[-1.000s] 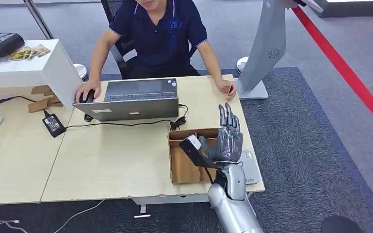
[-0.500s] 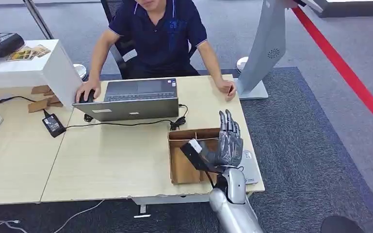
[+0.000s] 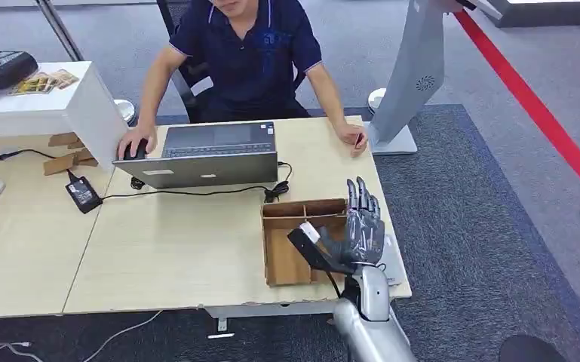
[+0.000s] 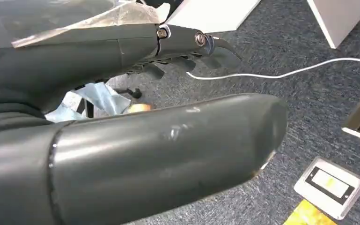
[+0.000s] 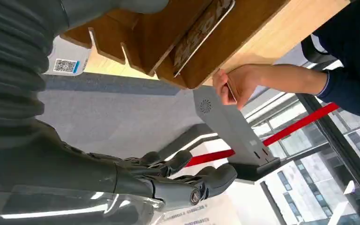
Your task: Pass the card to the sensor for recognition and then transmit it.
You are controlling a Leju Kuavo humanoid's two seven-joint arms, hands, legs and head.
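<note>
My right hand (image 3: 360,226) hovers over the right side of a cardboard divider box (image 3: 283,260) on the table, its fingers straight and its dark thumb (image 3: 313,249) stretched out over a compartment. In the right wrist view a patterned card (image 5: 201,35) leans in a slot of the box (image 5: 253,33), close to the thumb and far from the fingers (image 5: 192,180). I cannot tell whether the thumb touches it. The grey sensor stand (image 3: 415,75) rises at the table's far right corner. My left hand (image 4: 168,154) hangs over the carpet and holds nothing.
A person sits behind the table with one hand (image 3: 351,139) near the sensor's base and the other on a mouse. A laptop (image 3: 204,154), its cable and a power adapter (image 3: 83,192) lie left of the box. A white cabinet (image 3: 53,105) stands at the left.
My right hand has moved down a little, its thumb moving with it over the box. The person and the laptop have stayed put.
</note>
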